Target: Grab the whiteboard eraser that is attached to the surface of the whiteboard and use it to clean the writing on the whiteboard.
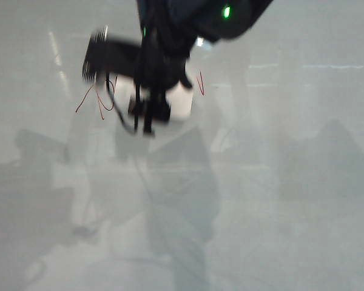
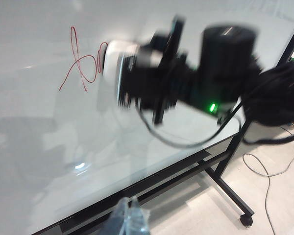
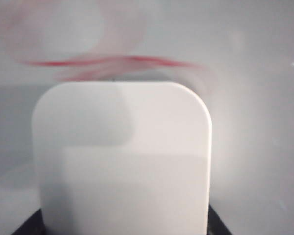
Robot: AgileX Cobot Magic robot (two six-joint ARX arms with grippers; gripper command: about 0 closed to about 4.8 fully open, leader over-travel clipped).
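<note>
Right claw (image 1: 148,112) grips the whiteboard eraser (image 3: 122,156) against red writing (image 2: 78,63); left claw unseen.

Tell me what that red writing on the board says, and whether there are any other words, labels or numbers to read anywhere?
None can be read.
The writing on the whiteboard: red loops, no legible letters; smeared in the right wrist view.
The whiteboard eraser, held by the right gripper: no mark or label shows.
Right arm: a green light, no text; too blurred.
Left gripper: out of view.
</note>
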